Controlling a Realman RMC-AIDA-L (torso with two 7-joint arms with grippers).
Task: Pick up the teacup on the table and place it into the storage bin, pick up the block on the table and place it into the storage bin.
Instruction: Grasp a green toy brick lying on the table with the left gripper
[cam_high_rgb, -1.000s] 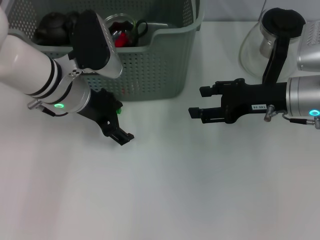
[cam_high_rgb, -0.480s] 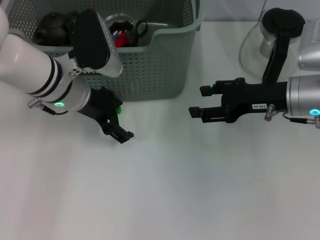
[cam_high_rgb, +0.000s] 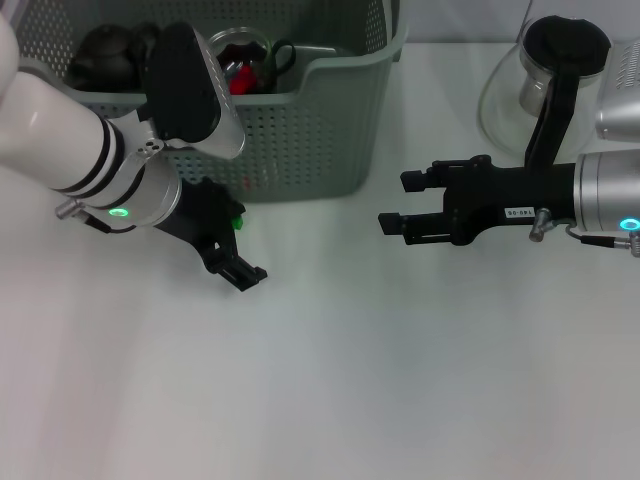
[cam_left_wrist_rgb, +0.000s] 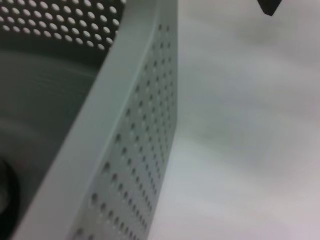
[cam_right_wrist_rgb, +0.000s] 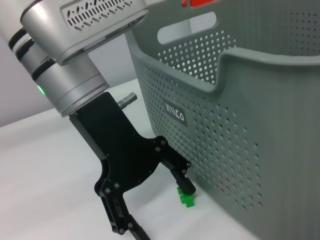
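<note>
The grey-green storage bin stands at the back left, and its perforated wall fills the right side of the right wrist view. A glass teacup with a dark handle lies inside it. The small green block sits on the table right against the bin's front wall, a green speck in the head view. My left gripper is open low over the table. One finger rests at the block and the other is well apart. My right gripper hovers open to the right of the bin, holding nothing.
A dark teapot lies in the bin's back left corner. A glass carafe with a black lid and handle stands at the back right, behind my right arm. Bare white table stretches across the front.
</note>
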